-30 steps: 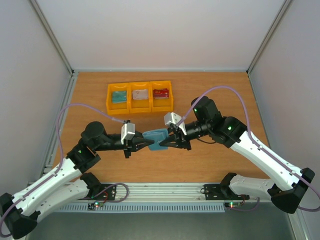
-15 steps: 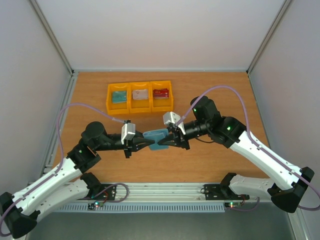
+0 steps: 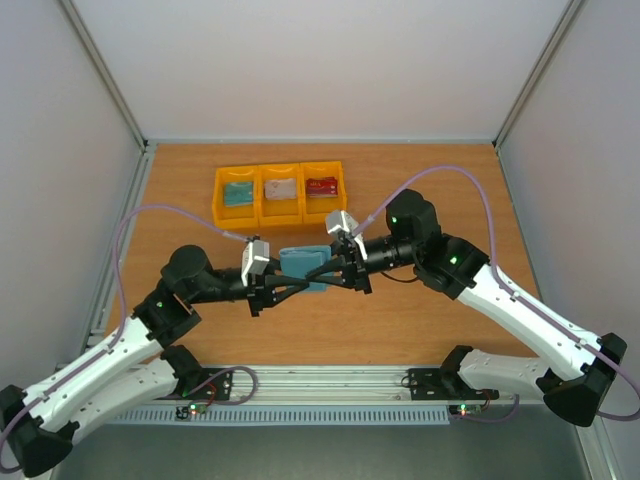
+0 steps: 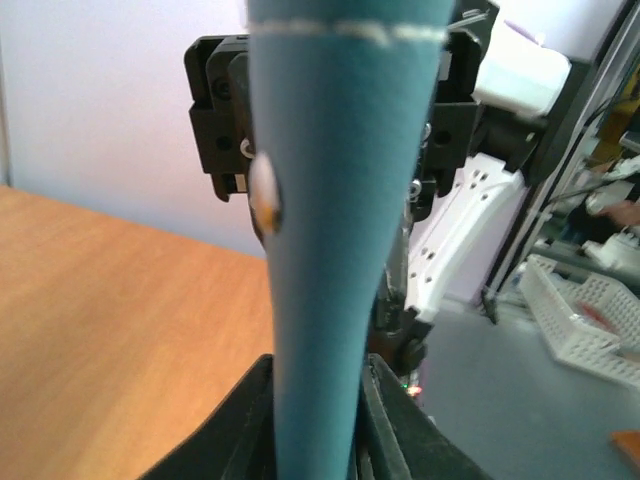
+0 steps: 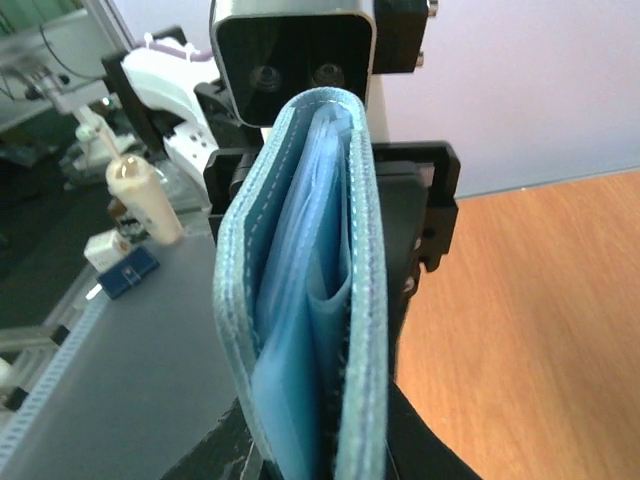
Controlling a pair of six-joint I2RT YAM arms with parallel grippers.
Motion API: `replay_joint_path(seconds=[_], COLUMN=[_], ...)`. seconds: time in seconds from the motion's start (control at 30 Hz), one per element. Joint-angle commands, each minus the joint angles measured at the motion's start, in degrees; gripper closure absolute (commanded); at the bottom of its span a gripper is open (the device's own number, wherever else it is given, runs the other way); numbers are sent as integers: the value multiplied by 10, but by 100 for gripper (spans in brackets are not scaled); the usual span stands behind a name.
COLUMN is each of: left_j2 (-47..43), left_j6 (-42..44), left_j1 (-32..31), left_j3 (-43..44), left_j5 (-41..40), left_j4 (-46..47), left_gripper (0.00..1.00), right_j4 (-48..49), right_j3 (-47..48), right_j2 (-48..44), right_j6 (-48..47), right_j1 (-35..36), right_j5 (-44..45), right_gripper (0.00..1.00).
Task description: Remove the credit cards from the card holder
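The teal-blue card holder (image 3: 302, 267) hangs above the table's middle, gripped from both sides. My left gripper (image 3: 292, 282) is shut on its left edge. My right gripper (image 3: 326, 270) is shut on its right edge. The left wrist view shows the holder's teal outer face (image 4: 335, 200) rising from between the gripper's (image 4: 318, 445) jaws. The right wrist view shows the holder's open edge (image 5: 305, 300) with pale blue pockets, clamped in the gripper (image 5: 315, 450). I can make out no card inside. A teal card (image 3: 238, 193), a whitish card (image 3: 281, 188) and a red card (image 3: 321, 186) lie in yellow bins.
Three joined yellow bins (image 3: 280, 213) stand at the back of the wooden table (image 3: 430, 180), just behind the grippers. White walls enclose the table on three sides. Purple cables arch over both arms.
My right gripper has carried the holder a little back and to the left. It now shows more of its flat face to the top camera.
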Motion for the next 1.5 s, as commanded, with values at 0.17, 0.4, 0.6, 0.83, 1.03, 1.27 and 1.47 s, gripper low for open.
replay_joint_path(seconds=[0.17,0.4,0.6,0.83,1.03,1.27,1.47], left_j2=[-32,-58,-65,-84,-83,-82,-71], left_j6=[1,13,54,-65,-86,-66,-57], left_j1=[-3,-3,-3,25,25,25,25], left_j3=[4,-6,-32,-93,-122,-128,-125], left_j5=[-26,-278,-413,-216,-98,-6,20], left_j4=[21,-35,-42,-5,37,71,77], left_gripper=[100,100,100,100,100,100,100], right_j4=[-9,-107,-73,-89,-232,-233,-216], right_j3=[36,55,38,82,143,132,137], right_j2=[16,-33,-14,34,38,62,107], right_j6=[29,72,166,105,-29,-41,-35], right_j1=[4,4,42,75,41,24,24], right_j5=[-12,415,451,411,258,159,117], right_gripper=[89,44,56,43,5,2,9])
